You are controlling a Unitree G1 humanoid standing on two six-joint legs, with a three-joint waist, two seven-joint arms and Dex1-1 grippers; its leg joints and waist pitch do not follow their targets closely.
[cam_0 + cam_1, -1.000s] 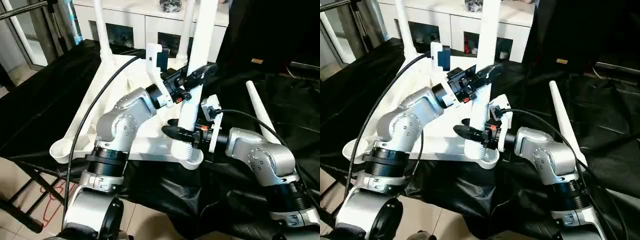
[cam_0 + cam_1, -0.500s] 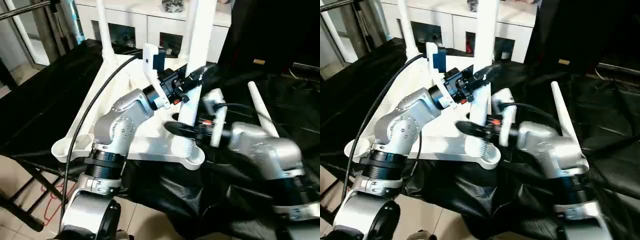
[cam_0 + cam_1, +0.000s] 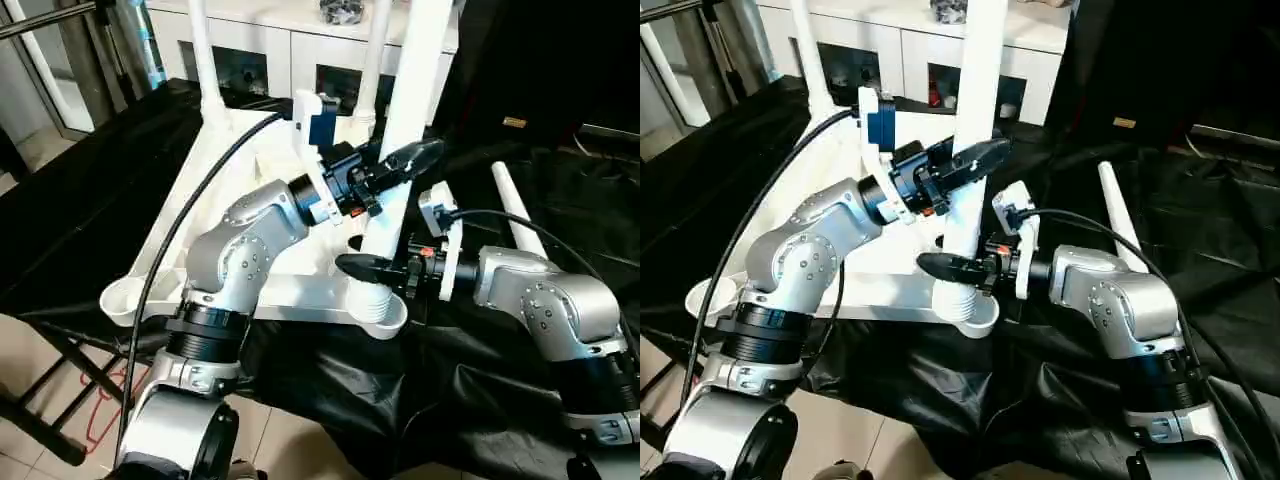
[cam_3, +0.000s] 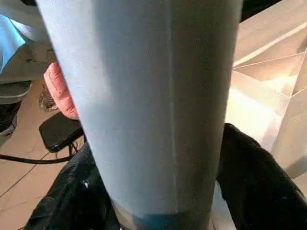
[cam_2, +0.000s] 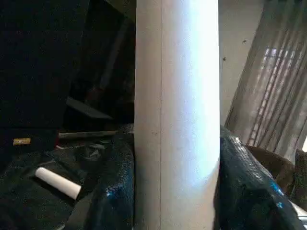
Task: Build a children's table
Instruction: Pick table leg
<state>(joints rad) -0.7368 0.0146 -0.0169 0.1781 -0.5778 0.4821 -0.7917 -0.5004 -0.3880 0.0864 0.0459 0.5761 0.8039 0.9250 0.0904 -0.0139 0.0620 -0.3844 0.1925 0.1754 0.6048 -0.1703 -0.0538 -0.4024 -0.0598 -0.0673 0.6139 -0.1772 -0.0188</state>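
Standing nearly upright in the near right corner socket [image 3: 378,312] of the upturned tabletop [image 3: 240,200], the third leg [image 3: 398,140] is held by the left arm only. The left gripper [image 3: 392,165] takes it at mid height and the right gripper [image 3: 372,268] is open around it low, just above the socket. Only the left jaws are closed on the tube; in each wrist view the white leg runs between the two black fingers.

Two holds at diff. heights would make sense here — the low one would keep the ribbed foot centred over the socket, and the high one stops the long tube from leaning while it is pushed or turned in. The ribbed end shows partly above the socket rim, so I judge the leg is not fully seated yet.

The tabletop lies with its underside up on black cloth [image 3: 90,190], so that the sockets face upward and the legs can go in from above. Two more legs [image 3: 203,60] already stand in the far sockets, w/ the white cabinet [image 3: 290,40] behind them. The fourth leg [image 3: 520,225] lies loose on the cloth to the right of the tabletop — near, ready to be picked. The near left socket [image 3: 125,297] has no leg in it.
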